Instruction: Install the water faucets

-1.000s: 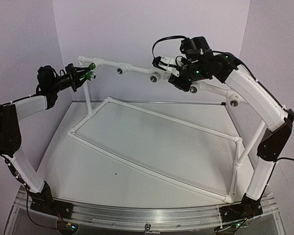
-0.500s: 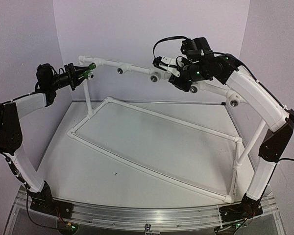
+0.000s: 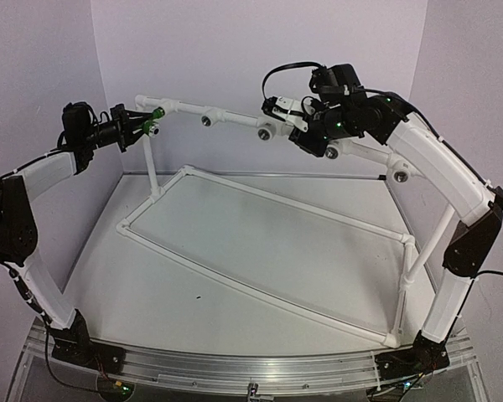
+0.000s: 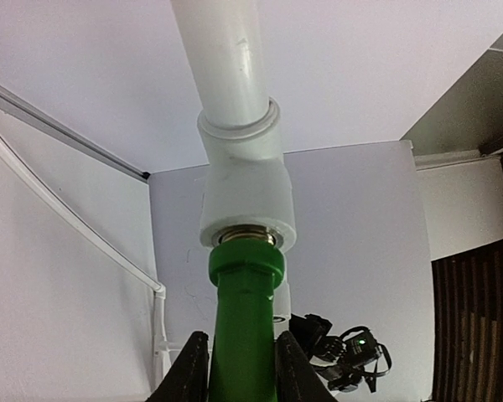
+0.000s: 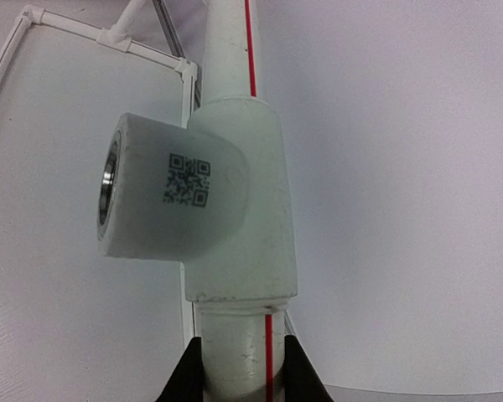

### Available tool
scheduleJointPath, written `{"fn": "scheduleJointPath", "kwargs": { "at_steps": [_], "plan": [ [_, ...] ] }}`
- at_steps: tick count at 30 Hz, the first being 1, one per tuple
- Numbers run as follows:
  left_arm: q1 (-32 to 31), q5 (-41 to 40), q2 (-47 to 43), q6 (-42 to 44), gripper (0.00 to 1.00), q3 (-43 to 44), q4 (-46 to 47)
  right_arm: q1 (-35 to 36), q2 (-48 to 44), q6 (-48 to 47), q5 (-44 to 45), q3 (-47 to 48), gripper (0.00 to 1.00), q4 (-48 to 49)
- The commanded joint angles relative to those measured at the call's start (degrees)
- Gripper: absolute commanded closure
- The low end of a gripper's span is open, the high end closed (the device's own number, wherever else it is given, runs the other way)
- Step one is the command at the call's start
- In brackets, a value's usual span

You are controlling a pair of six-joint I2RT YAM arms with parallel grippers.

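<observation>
Desk: bare white desk [image 3: 151, 285] up front, with the pipe frame [image 3: 256, 283] standing on it.
Right jaws: clenched on the top pipe [image 5: 235, 356] just below a tee fitting [image 5: 210, 209]. I'd say they're bracing it.
Left jaws: clamped on the green faucet [image 4: 243, 327], whose nose is at the mouth of the end fitting [image 4: 246, 197] at the pipe's far-left end.
Stage: looks like threading in, not seated by my read.
Risk: if the faucet goes in tilted, the thread could cross and jam. If the right grip slips, the whole pipe could twist with the turn.
Left wrist only: a thin strip of metal shows at the joint, though I can't tell whether it's thread or liner.
Top view only: more sockets [image 3: 206, 121] along the pipe have no faucet in them.
Right wrist only: a square code label [image 5: 186, 178] on the tee and a red line [image 5: 251, 50] along the pipe.
</observation>
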Motion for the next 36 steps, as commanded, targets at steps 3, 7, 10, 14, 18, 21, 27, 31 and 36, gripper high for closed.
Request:
{"fn": "scheduleJointPath", "kwargs": {
  "at_steps": [3, 7, 10, 14, 18, 21, 27, 31, 36],
  "plan": [
    [-2.18, -7.16, -2.15, 10.57, 1.0, 4.18, -5.99, 2.37, -0.42, 3.99, -10.74, -1.03, 1.0, -6.22],
    [-3.15, -8.13, -1.87, 11.23, 1.0, 4.23, -6.24, 2.52, -0.24, 4.66, -11.19, -0.92, 1.0, -6.22],
    [-3.36, -8.84, -2.15, 12.41, 1.0, 4.63, -6.47, 2.52, -0.3, 4.73, -11.35, -1.11, 1.0, -6.22],
    [-3.28, -8.91, -2.12, 15.12, 1.0, 6.68, -9.86, 2.54, -0.54, 4.44, -11.12, -1.73, 1.0, -6.17],
    [-3.18, -8.54, -1.95, 15.52, 1.0, 8.12, -11.29, 2.54, -0.8, 4.34, -10.93, -2.08, 1.0, -6.06],
    [-3.18, -8.59, -1.87, 16.26, 1.0, 9.38, -11.91, 2.54, -0.96, 4.17, -10.98, -2.21, 1.0, -6.04],
    [-3.17, -9.47, -1.32, 24.24, 1.0, 13.59, -19.79, 2.53, -1.07, 3.99, -11.27, -2.21, 1.0, -6.04],
    [-3.17, -11.57, -1.39, 31.45, 1.0, 15.59, -25.69, 2.52, -1.06, 3.84, -11.28, -2.21, 1.0, -6.04],
    [-3.25, -13.26, -1.07, 37.11, 1.0, 16.02, -28.27, 2.49, -1.08, 3.64, -11.23, -2.07, 1.0, -6.04]
  ]
}}
